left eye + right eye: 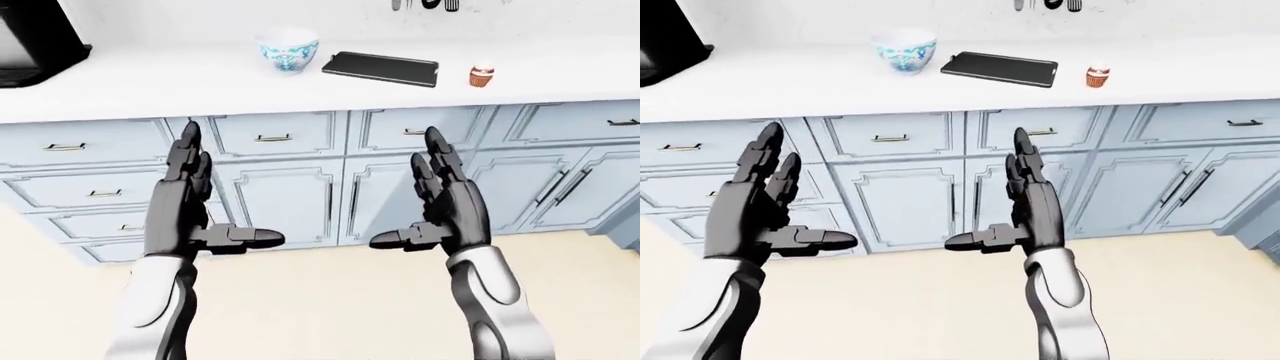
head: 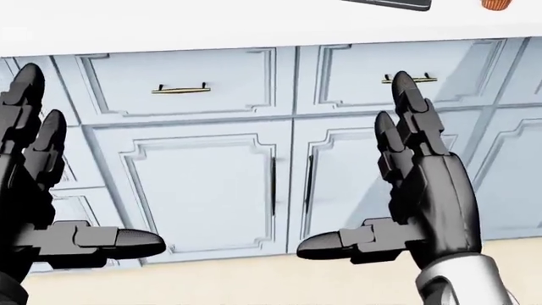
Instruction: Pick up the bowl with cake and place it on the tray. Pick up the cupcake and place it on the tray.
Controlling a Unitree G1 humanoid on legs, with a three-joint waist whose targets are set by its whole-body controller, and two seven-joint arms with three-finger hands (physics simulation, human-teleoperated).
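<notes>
Standing upright side by side, both robot hands face each other palm to palm, fingers pointing to the top of the view, thumbs jutting inward toward one another.

Item 1, left robot hand [image 1: 195,206]: dark, on a white forearm rising from the bottom left of the left-eye view. Fingers spread wide, holding nothing, touching nothing.

Item 2, right robot hand [image 1: 440,202]: same pose, mirrored, well apart from the left. Fingers wide, empty.

Item 3, surface [image 1: 150,82]: white, running across the top of both eye views.

Item 4, bowl [image 1: 287,49]: white with blue pattern, upright on the surface, just left of the tray. Its contents cannot be made out.

Item 5, tray [image 1: 381,69]: flat, black, lying between bowl and cupcake, nothing on it.

Item 6, cupcake [image 1: 482,75]: brown, upright on the surface, near the tray's right end but apart from it.

Item 7, cabinets [image 1: 280,195]: pale blue drawers and doors with brass handles, below the surface and behind both hands.

Item 8, black appliance [image 1: 30,37]: top left corner of the eye views.

View notes: eye views show all three task things, well above the hands. Head view sits closer and lower; it shows only a strip of tray and a sliver of cupcake at its top edge, and no bowl. Left hand is cut by its left edge.
</notes>
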